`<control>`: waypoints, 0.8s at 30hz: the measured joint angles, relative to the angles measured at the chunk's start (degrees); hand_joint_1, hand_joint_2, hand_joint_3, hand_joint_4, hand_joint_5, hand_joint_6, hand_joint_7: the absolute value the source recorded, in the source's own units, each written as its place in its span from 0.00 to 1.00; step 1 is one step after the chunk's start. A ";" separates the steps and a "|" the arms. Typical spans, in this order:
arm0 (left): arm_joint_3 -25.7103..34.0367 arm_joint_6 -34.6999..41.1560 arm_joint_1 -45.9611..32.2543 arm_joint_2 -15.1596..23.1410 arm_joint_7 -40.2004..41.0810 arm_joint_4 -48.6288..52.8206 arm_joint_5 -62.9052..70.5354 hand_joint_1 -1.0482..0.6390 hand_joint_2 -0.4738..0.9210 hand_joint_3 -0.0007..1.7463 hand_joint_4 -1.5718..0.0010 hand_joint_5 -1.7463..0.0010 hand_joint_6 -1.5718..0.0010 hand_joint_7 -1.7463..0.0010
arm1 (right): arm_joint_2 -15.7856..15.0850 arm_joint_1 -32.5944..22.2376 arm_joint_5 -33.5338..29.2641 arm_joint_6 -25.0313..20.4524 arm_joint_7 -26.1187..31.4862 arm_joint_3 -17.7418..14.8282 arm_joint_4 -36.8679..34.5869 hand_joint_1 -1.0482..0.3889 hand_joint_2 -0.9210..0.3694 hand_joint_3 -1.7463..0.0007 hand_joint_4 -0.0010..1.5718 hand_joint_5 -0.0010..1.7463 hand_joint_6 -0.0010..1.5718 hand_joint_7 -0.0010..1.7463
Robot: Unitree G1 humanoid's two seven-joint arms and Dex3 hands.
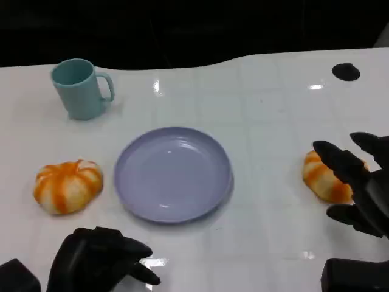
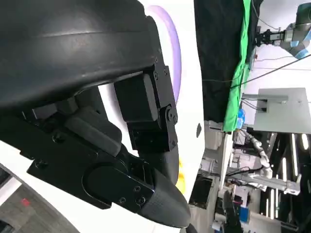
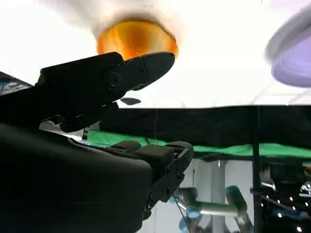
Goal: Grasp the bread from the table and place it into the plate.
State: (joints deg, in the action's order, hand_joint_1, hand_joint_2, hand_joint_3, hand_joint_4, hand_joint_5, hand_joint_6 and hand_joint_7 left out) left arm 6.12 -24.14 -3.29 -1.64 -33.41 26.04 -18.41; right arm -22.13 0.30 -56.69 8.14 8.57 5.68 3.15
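Note:
Two orange-and-white bread rolls lie on the white table: one (image 1: 67, 185) left of the plate, another (image 1: 325, 179) right of it. The lavender plate (image 1: 173, 173) sits mid-table with nothing in it. My right hand (image 1: 358, 182) hovers beside the right roll, fingers spread apart around it and holding nothing; in the right wrist view the roll (image 3: 136, 38) lies just beyond the fingers (image 3: 146, 65). My left hand (image 1: 97, 258) hovers near the table's front edge, fingers curled in, below the left roll. The plate's rim (image 2: 172, 53) shows in the left wrist view.
A teal mug (image 1: 79, 88) stands at the back left. A small black disc (image 1: 346, 72) lies at the back right. The table's far edge meets a dark backdrop. Bare white tabletop lies between plate and rolls.

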 measured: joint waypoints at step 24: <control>0.04 -0.11 0.82 -0.03 0.00 0.33 0.10 0.00 0.89 0.00 0.00 0.79 0.00 0.92 | -0.88 14.34 -1.88 -9.67 1.16 12.41 -22.45 0.43 0.10 1.00 0.06 0.26 0.22 0.00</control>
State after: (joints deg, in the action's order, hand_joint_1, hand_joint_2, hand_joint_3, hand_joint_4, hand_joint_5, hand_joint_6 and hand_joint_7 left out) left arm 6.16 -24.26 -2.47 -1.67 -33.41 26.37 -18.32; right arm -23.01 14.64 -58.57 -1.53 9.73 18.09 -19.30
